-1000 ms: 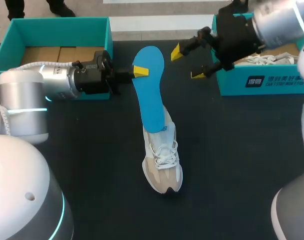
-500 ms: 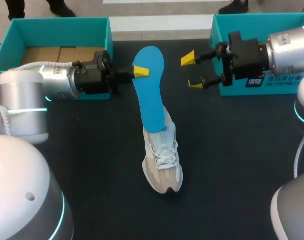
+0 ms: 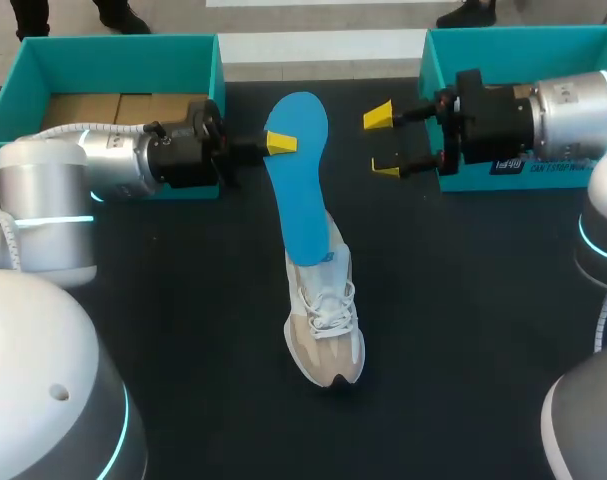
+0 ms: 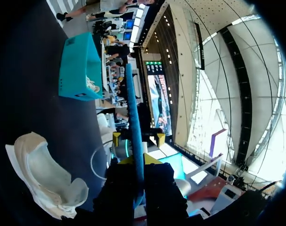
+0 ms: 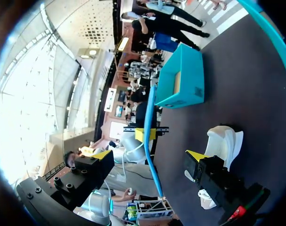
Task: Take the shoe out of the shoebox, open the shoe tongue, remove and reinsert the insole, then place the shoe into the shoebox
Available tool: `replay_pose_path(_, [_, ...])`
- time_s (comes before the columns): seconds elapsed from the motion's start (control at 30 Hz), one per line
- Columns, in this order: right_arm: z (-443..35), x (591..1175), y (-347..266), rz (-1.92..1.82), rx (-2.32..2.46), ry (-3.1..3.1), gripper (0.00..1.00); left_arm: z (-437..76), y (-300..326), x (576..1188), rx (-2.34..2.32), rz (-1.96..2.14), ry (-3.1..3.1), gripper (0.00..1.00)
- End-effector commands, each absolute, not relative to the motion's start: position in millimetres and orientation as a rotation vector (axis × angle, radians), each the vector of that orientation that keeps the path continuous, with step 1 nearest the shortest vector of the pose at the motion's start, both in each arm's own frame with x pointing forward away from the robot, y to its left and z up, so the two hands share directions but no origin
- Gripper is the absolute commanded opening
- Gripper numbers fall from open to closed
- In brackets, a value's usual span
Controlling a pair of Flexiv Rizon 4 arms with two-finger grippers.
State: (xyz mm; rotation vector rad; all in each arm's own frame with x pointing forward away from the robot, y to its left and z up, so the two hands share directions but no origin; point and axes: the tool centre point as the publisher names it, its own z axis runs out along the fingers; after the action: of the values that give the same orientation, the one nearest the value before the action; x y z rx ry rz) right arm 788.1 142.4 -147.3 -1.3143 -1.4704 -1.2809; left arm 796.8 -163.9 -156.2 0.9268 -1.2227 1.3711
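Dark table [image 3: 183,330]: shoe [image 3: 325,330] centre, toe near. My left gripper [image 3: 280,143] pinches the blue insole [image 3: 301,200], long axis near-far, lower end above the shoe; right gripper [image 3: 381,142] gapes empty just right.

A dark, matte table [image 3: 183,330] carried three things. A beige and white sneaker [image 3: 325,330] with white laces stood upright on its sole near the middle, toe towards the robot's side and heel towards the far edge. At the far left corner sat the left shoebox [image 3: 113,52], teal and open-topped, with brown cardboard [image 3: 83,108] lining its inside. At the far right corner sat the right shoebox [image 3: 543,48], also teal and open. The sneaker lay between the two boxes and well apart from both.
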Motion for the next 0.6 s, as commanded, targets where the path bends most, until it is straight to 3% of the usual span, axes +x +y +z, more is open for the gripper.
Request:
replay_pose_path(0.03, [-147.0, 790.0, 144.4, -1.278, -1.316, -1.472, 1.00, -144.1, -151.8, 811.7, 0.685, 1.559, -1.389, 0.00])
replay_pose_path(0.33, [-147.0, 790.0, 144.4, -1.278, -1.316, -1.472, 1.00, -122.6, -144.6, 833.0, 0.243, 1.847, -1.745, 0.00])
replay_pose_path(0.6, [-147.0, 790.0, 144.4, -1.278, -1.316, -1.472, 1.00, -120.4, -148.1, 832.0, 0.195, 1.946, -1.864, 0.00])
